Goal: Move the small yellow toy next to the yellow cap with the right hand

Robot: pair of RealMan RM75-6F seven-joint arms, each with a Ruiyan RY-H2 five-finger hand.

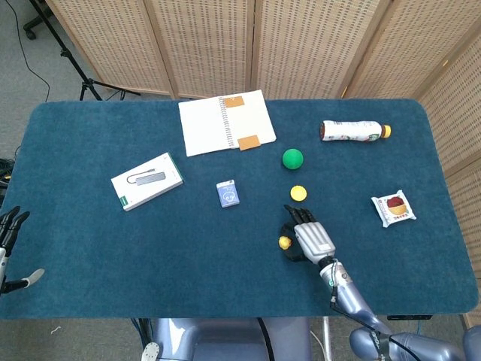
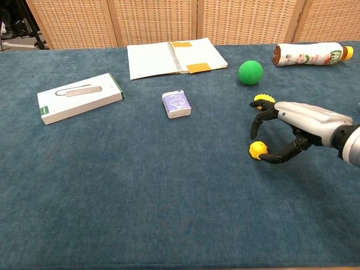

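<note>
Counter (image 1: 90, 241): blue cloth, wicker screens behind.
Toy (image 2: 257, 149): on the cloth beside the right hand (image 2: 292, 121); almost fully visible from above.
Fingers (image 2: 260, 119): spread and curled around the toy; contact unclear.
Cap (image 1: 298, 193): just beyond the fingertips, partly covered in the chest view.
Left hand (image 1: 9, 241): cut off at the counter edge, head view only, fingers apart.
</note>
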